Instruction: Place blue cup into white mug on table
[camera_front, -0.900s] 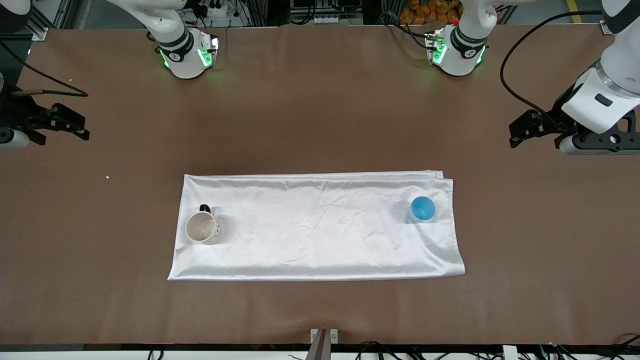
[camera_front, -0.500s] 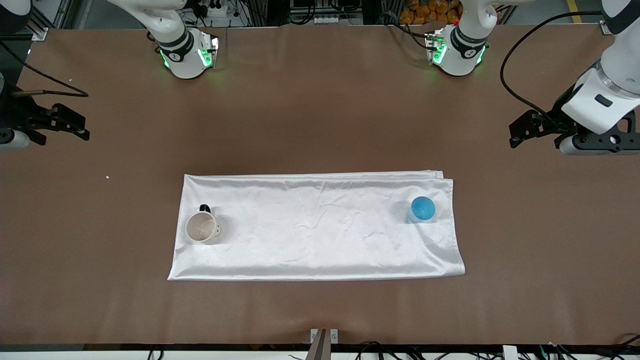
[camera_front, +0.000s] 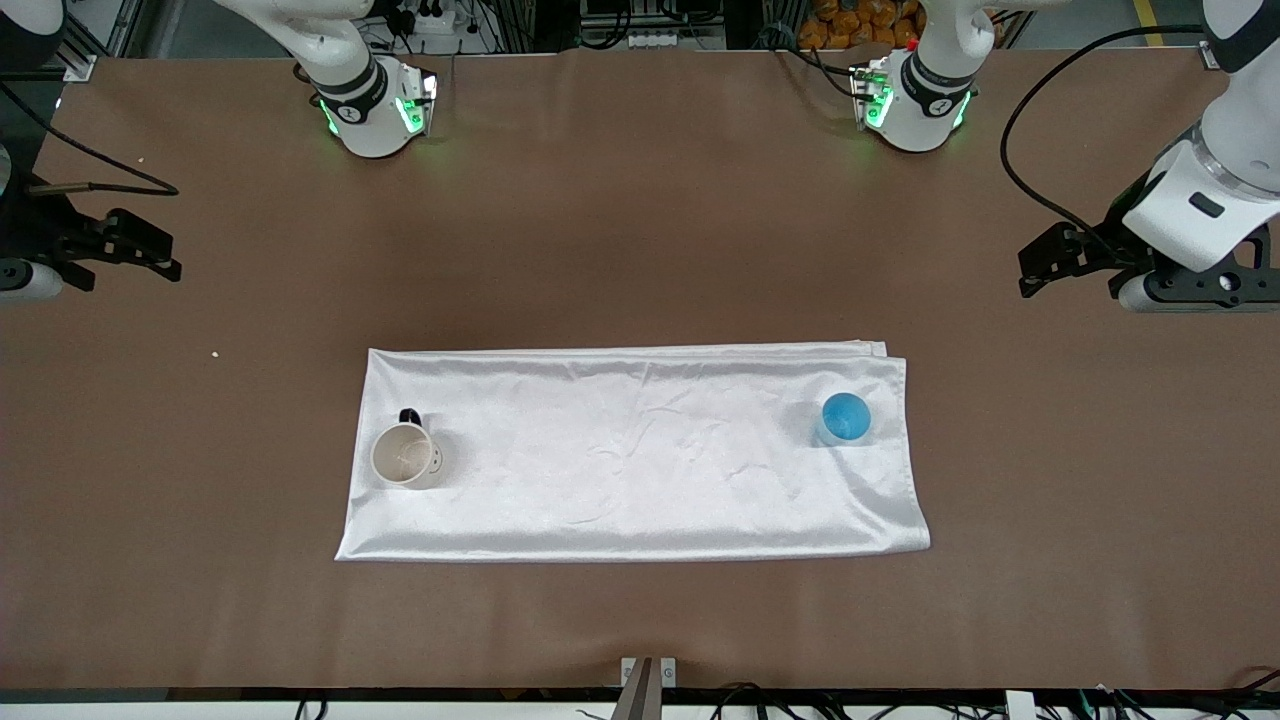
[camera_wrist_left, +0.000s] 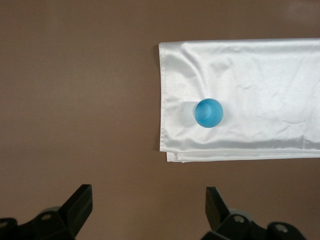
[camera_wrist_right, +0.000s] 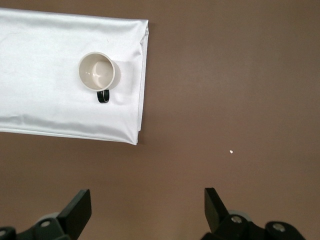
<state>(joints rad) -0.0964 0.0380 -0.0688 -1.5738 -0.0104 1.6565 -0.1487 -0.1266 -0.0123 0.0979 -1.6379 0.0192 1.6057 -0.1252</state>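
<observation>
The blue cup (camera_front: 846, 417) stands upright on the white cloth near the left arm's end; it also shows in the left wrist view (camera_wrist_left: 208, 112). The white mug (camera_front: 404, 456) stands upright on the cloth's end toward the right arm, its dark handle pointing toward the robots; it also shows in the right wrist view (camera_wrist_right: 97, 70). My left gripper (camera_front: 1045, 265) (camera_wrist_left: 148, 200) is open and empty over the bare brown table (camera_front: 640, 240), off the cloth's end beside the cup. My right gripper (camera_front: 140, 250) (camera_wrist_right: 146, 202) is open and empty over bare table, well off the mug's end.
The white satin cloth (camera_front: 630, 450) lies flat mid-table, a folded edge along its side toward the robots. A tiny pale crumb (camera_front: 215, 354) lies on the table near the right gripper. Arm bases (camera_front: 375, 110) (camera_front: 915, 105) stand at the table's robot edge.
The left arm's hand has not moved. The cup, mug and cloth have not moved.
</observation>
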